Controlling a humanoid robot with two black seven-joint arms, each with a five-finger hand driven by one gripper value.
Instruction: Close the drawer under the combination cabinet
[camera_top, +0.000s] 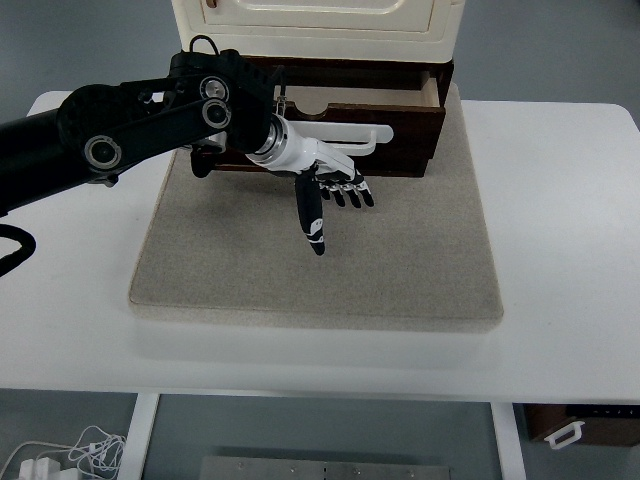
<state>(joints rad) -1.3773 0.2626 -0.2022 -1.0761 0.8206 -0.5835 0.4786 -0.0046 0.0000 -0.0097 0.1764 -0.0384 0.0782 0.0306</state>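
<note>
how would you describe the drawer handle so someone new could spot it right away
Start at the cream cabinet at the table's far edge; under it a dark brown drawer stands partly open over the grey mat. The handle is the long white bar across the drawer's front, just behind the left hand, the only white part on dark wood.

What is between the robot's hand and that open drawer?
Nothing separate that the head view shows. The left hand, fingers spread, is right up against the drawer front by its white handle; only the grey mat lies beneath them.
</note>
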